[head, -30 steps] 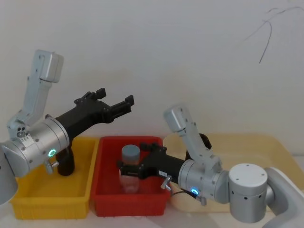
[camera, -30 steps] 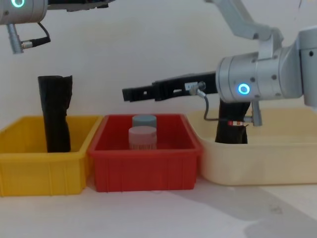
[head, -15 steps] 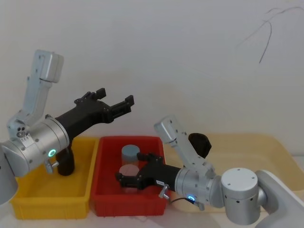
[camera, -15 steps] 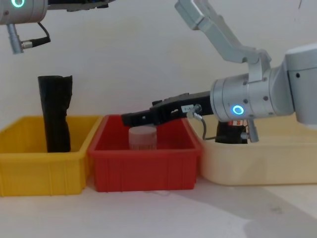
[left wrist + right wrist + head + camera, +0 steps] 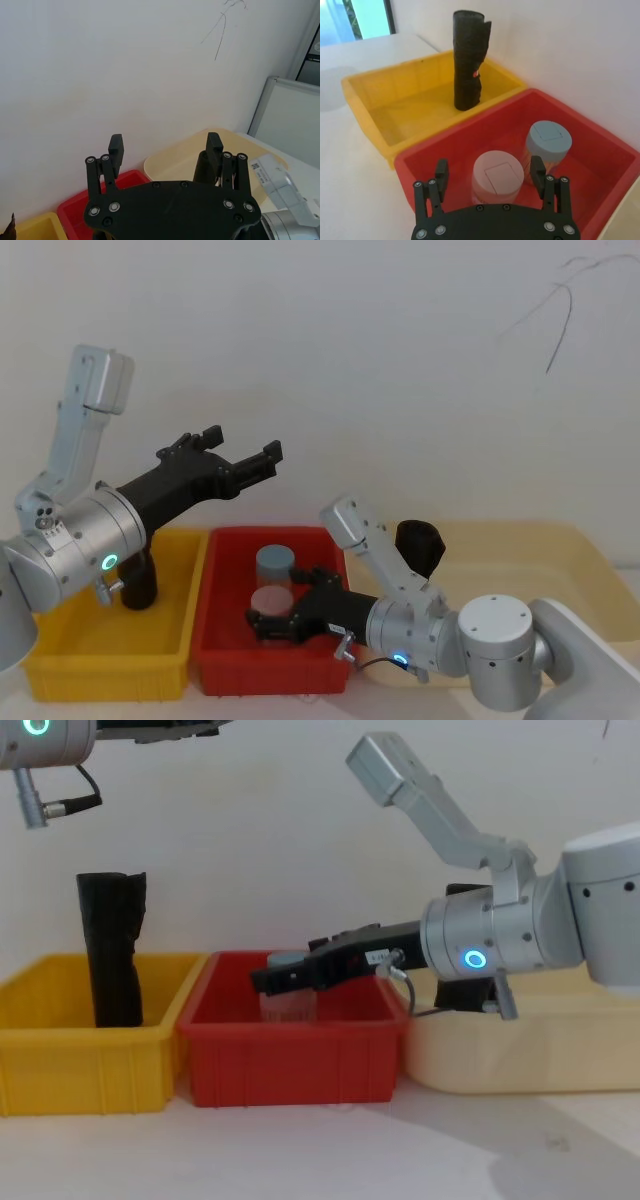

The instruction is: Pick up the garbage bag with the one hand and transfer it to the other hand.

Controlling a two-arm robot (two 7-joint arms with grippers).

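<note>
My right claw (image 5: 489,172), over the red bin (image 5: 290,1065), and my raised left claw (image 5: 165,144) both gape open. The garbage bag (image 5: 467,65) looks light, floppy and slick. I would squeeze its middle.

Yellow bin (image 5: 110,680), red bin (image 5: 270,676), cream tray (image 5: 560,550).
The garbage bag (image 5: 468,60) is black with a red mark; near jar (image 5: 497,176) lid pink, far jar (image 5: 549,141) lid grey-blue.

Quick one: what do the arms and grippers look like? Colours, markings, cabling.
Both arms: silver-grey rounded joint housings, each with a glowing cyan ring light. Matte black left gripper and right gripper: two flat parallel fingers, silver screw heads. A thin black cable with metal plug hangs at each wrist.
</note>
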